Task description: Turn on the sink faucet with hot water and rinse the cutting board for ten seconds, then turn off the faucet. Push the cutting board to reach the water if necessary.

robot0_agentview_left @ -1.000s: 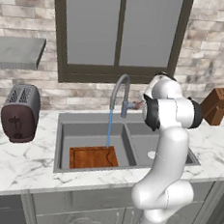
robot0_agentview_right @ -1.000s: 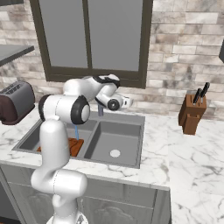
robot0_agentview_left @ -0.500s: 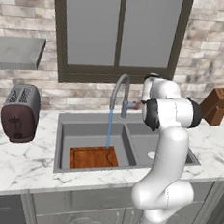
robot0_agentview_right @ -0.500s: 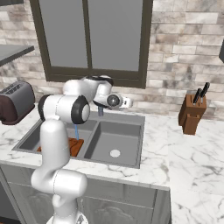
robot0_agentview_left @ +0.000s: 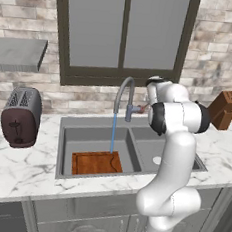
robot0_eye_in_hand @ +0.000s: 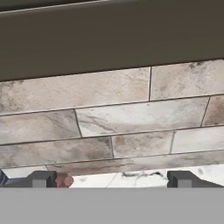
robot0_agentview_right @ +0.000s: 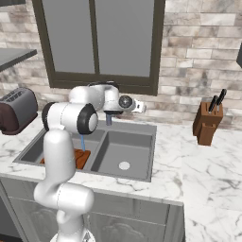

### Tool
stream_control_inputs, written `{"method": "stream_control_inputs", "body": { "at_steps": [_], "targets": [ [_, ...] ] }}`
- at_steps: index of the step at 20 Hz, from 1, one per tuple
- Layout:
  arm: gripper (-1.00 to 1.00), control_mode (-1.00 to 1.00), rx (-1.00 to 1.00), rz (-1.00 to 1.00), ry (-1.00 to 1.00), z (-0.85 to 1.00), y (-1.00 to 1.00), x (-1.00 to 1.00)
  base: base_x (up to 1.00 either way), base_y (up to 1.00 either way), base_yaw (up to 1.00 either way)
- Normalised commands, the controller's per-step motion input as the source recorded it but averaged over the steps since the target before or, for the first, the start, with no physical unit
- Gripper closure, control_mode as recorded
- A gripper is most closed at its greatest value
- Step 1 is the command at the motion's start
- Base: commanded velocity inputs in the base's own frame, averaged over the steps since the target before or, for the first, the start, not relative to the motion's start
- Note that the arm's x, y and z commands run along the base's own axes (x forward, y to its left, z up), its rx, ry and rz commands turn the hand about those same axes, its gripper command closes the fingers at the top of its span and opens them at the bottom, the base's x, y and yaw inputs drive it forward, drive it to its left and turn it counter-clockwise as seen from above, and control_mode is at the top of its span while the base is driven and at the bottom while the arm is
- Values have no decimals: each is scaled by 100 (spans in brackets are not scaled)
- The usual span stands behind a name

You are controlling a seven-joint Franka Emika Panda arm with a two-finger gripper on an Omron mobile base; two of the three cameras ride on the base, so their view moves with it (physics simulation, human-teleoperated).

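- One cutting board (robot0_agentview_left: 97, 162) lies flat in left sink (robot0_agentview_left: 67, 133) basin, long axis left-right; reddish-brown, darker border.
- Water (robot0_agentview_left: 113, 133) hits its rear edge.
- Gripper (robot0_eye_in_hand: 111, 179) wide open, empty, beside faucet (robot0_agentview_left: 123, 96) lever (robot0_eye_in_hand: 64, 180).

cutting board (robot0_agentview_left: 97, 163): reddish-brown, darker border | water (robot0_agentview_left: 113, 133): light blue | sink (robot0_agentview_left: 137, 121): grey | counter (robot0_agentview_left: 23, 162): white-grey marble

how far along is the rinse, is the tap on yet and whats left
Done: the sink faucet is on, and the water falls onto the cutting board lying in the sink. In hand: the rinse, with the open gripper by the red-tipped lever. Left: turning the faucet off; how hot the water is can't be told.
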Motion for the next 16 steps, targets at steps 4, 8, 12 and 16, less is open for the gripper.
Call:
{"method": "stream_control_inputs", "body": {
  "at_steps": [4, 8, 12, 16],
  "targets": [
    [-100, -100, 0, 0, 0, 0, 0, 0, 0, 0, 0],
    [-100, -100, 0, 0, 0, 0, 0, 0, 0, 0, 0],
    [-100, -100, 0, 0, 0, 0, 0, 0, 0, 0, 0],
    [-100, -100, 0, 0, 0, 0, 0, 0, 0, 0, 0]
  ]
}}
